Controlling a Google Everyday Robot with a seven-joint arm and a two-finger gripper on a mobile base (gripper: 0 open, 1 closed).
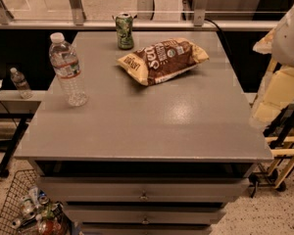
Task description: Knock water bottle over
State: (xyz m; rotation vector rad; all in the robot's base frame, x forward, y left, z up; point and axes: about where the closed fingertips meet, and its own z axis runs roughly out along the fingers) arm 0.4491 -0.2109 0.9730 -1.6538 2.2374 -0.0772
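Observation:
The water bottle [66, 68] is a large clear ribbed bottle with a white cap and a white label. It stands upright near the left edge of the grey table [152, 126]. White and cream parts of my arm [288, 38] show at the right edge of the view, beyond the table's right side and far from the bottle. My gripper itself is partly in view.
A green drink can [124, 31] stands at the table's back edge. A brown chips bag [162, 60] lies right of it. A small clear bottle [20, 82] stands on a lower ledge to the left. A wire basket [27, 212] of items sits on the floor at lower left.

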